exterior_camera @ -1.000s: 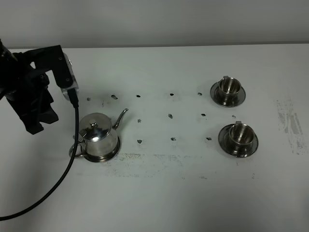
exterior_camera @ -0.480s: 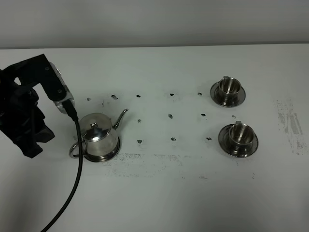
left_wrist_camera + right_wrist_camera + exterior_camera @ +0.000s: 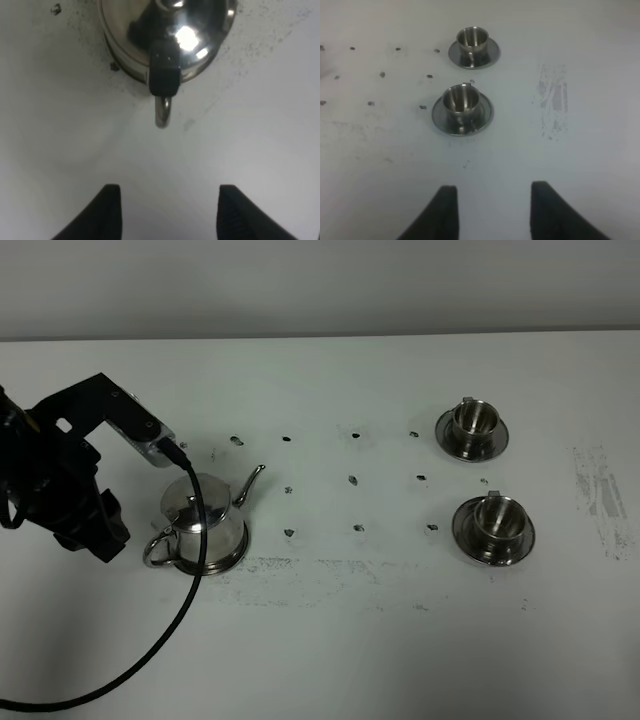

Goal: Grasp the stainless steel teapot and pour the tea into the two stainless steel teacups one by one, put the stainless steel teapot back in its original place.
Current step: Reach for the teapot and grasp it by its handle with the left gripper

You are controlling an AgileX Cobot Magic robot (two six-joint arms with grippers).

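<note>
Left wrist, spread claw, bare table, teapot handle beyond

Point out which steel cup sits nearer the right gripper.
The front cup, nearer the table's near edge; the right wrist view shows it closest. The other cup stands behind it, farther back.

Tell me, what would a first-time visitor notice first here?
The shiny steel teapot on the left of the white table stands out first, with the black arm's open left end effector facing its handle without touching. On the right sit two small steel cups on saucers, the far cup behind the near cup.
</note>
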